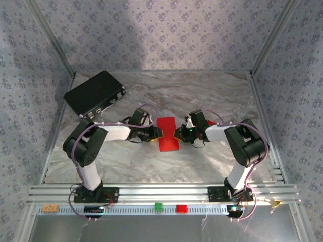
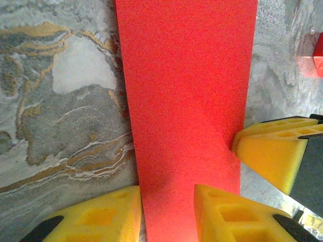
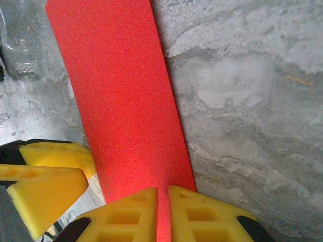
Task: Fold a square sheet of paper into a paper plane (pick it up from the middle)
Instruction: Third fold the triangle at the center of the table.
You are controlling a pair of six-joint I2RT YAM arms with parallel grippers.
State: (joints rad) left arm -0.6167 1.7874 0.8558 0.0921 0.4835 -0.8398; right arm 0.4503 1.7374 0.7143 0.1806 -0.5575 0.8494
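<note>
One red sheet [image 1: 166, 126] lies between left tool [image 1: 156, 132] and right tool [image 1: 176, 134].

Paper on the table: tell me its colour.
The paper is plain bright red; the left wrist view shows it best.

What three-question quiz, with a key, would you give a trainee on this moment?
1. True or false: in the top view, the red paper lies between the left pincer and the right pincer.
2. What sits at the table's far left corner? A. a black box; B. a green bowl; C. a blue cup.
3. Fill in: the left pincer's foam fingers are coloured ____.
Key: 1 true; 2 A; 3 yellow.
</note>
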